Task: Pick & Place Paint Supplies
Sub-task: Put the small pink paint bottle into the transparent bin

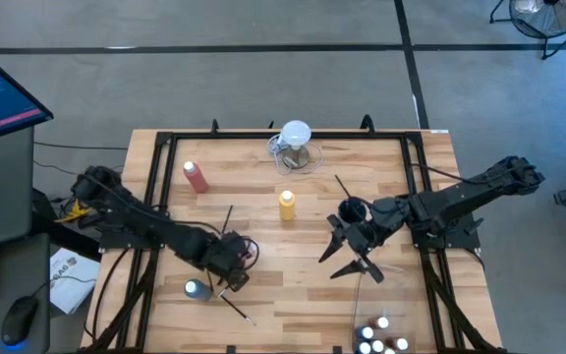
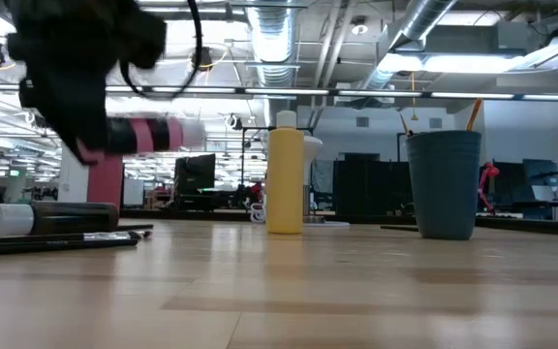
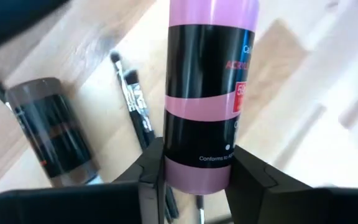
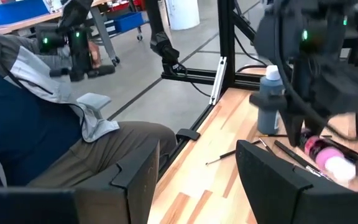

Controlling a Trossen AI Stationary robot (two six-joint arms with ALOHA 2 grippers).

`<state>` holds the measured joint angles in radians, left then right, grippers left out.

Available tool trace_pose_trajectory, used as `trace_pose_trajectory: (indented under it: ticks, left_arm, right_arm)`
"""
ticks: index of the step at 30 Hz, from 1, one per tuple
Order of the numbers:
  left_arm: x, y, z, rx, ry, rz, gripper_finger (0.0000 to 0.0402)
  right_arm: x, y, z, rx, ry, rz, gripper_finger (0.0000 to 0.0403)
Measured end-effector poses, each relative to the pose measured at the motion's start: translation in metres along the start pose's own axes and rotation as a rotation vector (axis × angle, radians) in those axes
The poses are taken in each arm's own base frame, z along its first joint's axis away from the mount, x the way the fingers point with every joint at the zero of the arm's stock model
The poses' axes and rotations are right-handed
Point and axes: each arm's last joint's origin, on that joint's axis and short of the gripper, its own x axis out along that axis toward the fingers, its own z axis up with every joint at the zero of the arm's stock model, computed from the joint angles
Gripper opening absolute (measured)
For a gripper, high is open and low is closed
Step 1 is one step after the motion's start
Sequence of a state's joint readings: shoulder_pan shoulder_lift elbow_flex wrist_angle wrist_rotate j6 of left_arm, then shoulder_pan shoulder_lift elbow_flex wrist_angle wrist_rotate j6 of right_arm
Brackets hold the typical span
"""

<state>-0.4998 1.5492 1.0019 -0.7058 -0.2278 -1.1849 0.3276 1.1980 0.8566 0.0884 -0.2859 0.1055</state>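
Note:
My left gripper (image 1: 230,260) is shut on a pink bottle with black bands (image 3: 207,93) and a white cap (image 2: 190,131), above the table's near left. A dark bottle with a pale cap (image 1: 197,288) and thin dark brushes (image 3: 132,99) are on the table beside it. A yellow bottle (image 1: 287,205) stands at the middle and a pink-red bottle (image 1: 196,177) at the far left. Small white-capped bottles (image 1: 376,339) stand at the near right edge. My right gripper (image 1: 352,253) is open and empty beside a dark cup (image 1: 352,209). My left gripper pinches the pink bottle's bottom end (image 3: 194,177) between its two fingers (image 3: 149,183), one on each side of the round body. The bottle runs on forward from the fingers. It is lifted clear of the table, about level, with its cap toward the table's right (image 2: 148,134).
A lamp with a white round top (image 1: 295,146) stands at the far middle. The cup (image 2: 444,184) holds brushes. Another brush (image 1: 229,218) lies left of the yellow bottle. A black frame (image 1: 155,187) rims the table. A seated person (image 4: 36,118) shows beyond the near edge.

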Motion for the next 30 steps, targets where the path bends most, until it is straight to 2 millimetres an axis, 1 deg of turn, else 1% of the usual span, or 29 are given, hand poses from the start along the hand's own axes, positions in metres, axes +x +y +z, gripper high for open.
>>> trace_pose_trajectory:
  ticks: [4,7,9,11,13,15,16,18,22,26,30]
  left_arm:
    - [-0.02,-0.008,-0.009,0.034,-0.042,-0.107,0.0088]
    - [-0.03,-0.017,-0.015,0.076,-0.071,-0.215,0.0088]
    - [-0.035,-0.025,-0.017,0.128,-0.108,-0.291,0.0088]
    - [-0.038,-0.033,-0.015,0.16,-0.15,-0.371,0.0088]
    - [-0.04,-0.039,-0.013,0.187,-0.187,-0.422,0.0088]
    - [-0.04,-0.042,-0.011,0.214,-0.218,-0.448,0.0088]
    - [-0.04,-0.042,-0.011,0.224,-0.228,-0.448,0.0088]
    - [-0.041,-0.043,-0.01,0.229,-0.246,-0.445,0.0088]
    - [-0.041,-0.043,-0.01,0.228,-0.262,-0.445,0.0087]
    - [-0.041,-0.044,-0.01,0.228,-0.265,-0.449,0.0087]
    - [-0.041,-0.044,-0.01,0.228,-0.267,-0.452,0.0087]
  right_arm:
    - [0.001,0.004,0.0,-0.05,-0.001,0.016,0.0205]
    - [0.003,0.009,0.002,-0.105,-0.028,0.027,0.0205]
    - [0.01,0.01,0.003,-0.119,-0.067,0.005,0.0205]
    - [0.017,0.009,0.0,-0.151,-0.077,-0.009,0.0205]
    - [0.029,0.008,0.0,-0.199,-0.123,-0.006,0.0205]
    - [0.041,0.006,-0.005,-0.211,-0.135,-0.004,0.0205]
    - [0.048,0.004,-0.007,-0.204,-0.129,-0.004,0.0205]
    - [0.058,0.002,-0.007,-0.183,-0.13,-0.002,0.0205]
    - [0.068,-0.004,0.002,-0.097,-0.141,-0.007,0.0205]
    - [0.07,-0.015,0.006,-0.03,-0.137,-0.037,0.0205]
    - [0.066,-0.034,0.001,0.068,-0.082,-0.11,0.0205]
